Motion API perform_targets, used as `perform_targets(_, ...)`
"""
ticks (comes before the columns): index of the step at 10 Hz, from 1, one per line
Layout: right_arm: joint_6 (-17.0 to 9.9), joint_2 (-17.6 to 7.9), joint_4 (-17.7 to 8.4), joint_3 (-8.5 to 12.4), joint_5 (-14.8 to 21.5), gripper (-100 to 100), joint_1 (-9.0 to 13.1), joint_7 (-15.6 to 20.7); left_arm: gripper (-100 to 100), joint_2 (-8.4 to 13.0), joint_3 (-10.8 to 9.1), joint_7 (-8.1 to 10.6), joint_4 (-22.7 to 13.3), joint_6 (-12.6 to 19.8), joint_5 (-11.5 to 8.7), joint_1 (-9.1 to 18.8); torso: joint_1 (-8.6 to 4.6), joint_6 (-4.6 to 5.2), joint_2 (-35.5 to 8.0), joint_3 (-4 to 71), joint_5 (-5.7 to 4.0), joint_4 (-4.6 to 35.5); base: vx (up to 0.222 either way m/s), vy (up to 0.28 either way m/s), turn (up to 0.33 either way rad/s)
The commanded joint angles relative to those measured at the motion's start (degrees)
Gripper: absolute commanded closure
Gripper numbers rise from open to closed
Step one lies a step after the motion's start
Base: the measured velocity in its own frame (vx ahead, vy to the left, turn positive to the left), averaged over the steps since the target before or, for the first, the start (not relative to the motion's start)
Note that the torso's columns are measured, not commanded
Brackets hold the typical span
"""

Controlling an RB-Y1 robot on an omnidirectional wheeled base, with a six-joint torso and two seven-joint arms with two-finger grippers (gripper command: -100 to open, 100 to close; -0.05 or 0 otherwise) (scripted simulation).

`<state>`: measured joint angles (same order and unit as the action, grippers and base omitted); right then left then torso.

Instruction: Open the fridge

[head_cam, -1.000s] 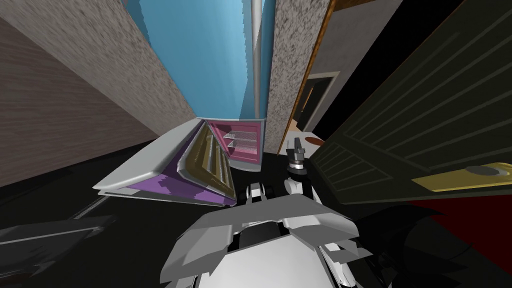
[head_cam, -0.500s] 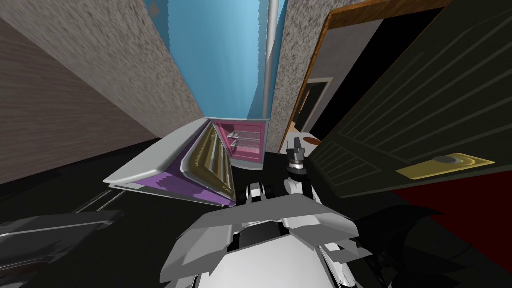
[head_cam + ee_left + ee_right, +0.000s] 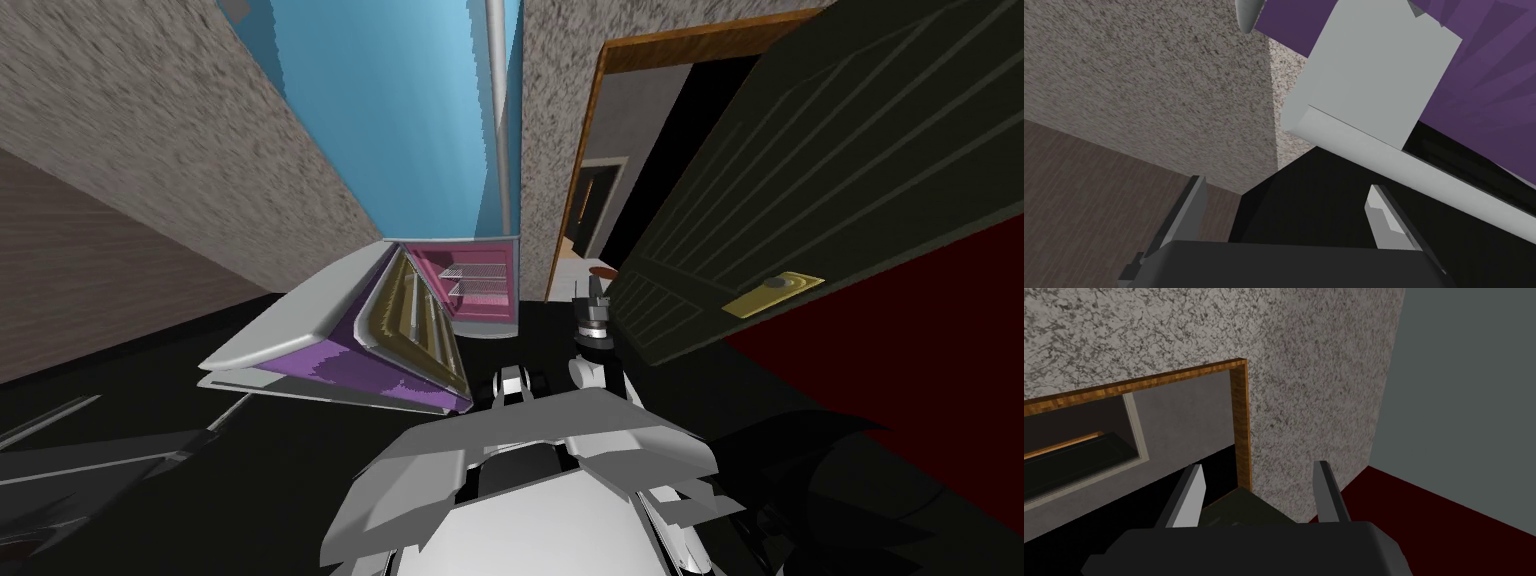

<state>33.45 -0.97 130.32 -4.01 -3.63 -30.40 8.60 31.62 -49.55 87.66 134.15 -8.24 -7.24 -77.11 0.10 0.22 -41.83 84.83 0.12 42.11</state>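
The grey fridge door with a purple inside (image 3: 300, 335) stands wide open, left of the tall blue fridge (image 3: 400, 130). Its pink box (image 3: 485, 300) holds two white wire shelves (image 3: 472, 270). The left gripper (image 3: 1285, 184) and the right gripper (image 3: 1259, 465) each have spread fingers and hold nothing. One dark green door (image 3: 850, 170) stands at the right, over the black floor (image 3: 290, 490).

My base has turned beside the fridge (image 3: 482, 288).

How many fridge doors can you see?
2. The blue upper door is shut. The lower door below it stands swung open to my left, baring the pink inside. More may be hidden above the picture's top edge.
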Motion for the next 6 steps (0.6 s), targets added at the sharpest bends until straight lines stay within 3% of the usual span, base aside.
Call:
perform_targets(1,0.0,0.0,0.0,0.0,0.0,0,0.0,0.0,-100,0.3,-0.41,-0.3,-1.4,3.7,-0.5,2.1,0.02,-0.02,0.0,0.0,-0.04,0.0,-0.085,-0.004,-0.346)
perform_targets(4,0.0,0.0,0.0,0.0,0.0,0,0.0,0.0,-100,0.4,-1.2,-0.47,-3.2,7.7,-1.1,4.2,-0.23,-0.14,-0.4,-0.2,-0.13,0.2,-0.095,-0.026,-0.236)
perform_targets(5,0.0,0.0,0.0,0.0,0.0,0,0.0,0.0,-100,0.1,-1.15,-0.41,-2.7,6.7,-1.0,3.5,-0.16,-0.16,-0.4,-0.3,-0.14,0.2,-0.042,-0.007,-0.048)
perform_targets(6,0.0,0.0,0.0,0.0,0.0,0,0.0,0.0,100,0.3,-0.67,-0.36,-2.0,5.0,-0.7,2.8,-0.07,-0.24,-0.3,-0.2,-0.11,0.1,0.067,0.023,0.334)
